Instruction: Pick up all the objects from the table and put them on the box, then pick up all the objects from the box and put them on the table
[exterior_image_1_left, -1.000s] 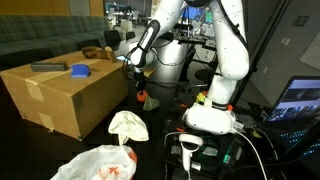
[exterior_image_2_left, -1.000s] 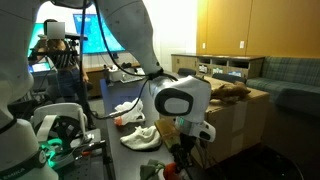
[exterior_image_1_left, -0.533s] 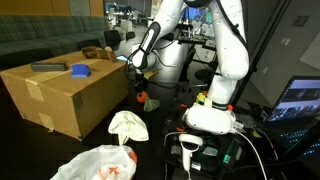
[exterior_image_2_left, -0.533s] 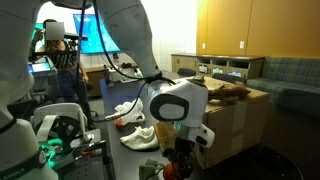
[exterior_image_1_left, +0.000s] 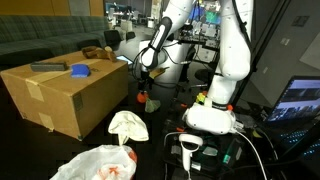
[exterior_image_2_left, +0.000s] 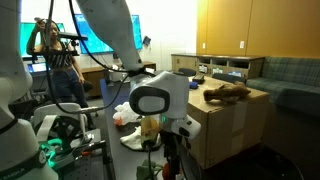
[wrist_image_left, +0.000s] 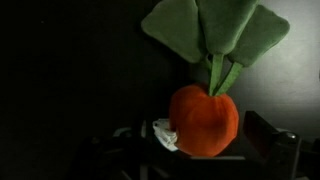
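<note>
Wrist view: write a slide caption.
Orange-red toy vegetable with green leaves lying on the black table.

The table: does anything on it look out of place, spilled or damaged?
Nothing looks spilled or damaged. The cream cloth and the white plastic bag lie crumpled on the table. The orange toy with green leaves lies on the table beside the box.

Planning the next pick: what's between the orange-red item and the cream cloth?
Nothing: bare table between orange-red item and cream cloth, in an exterior view.
</note>
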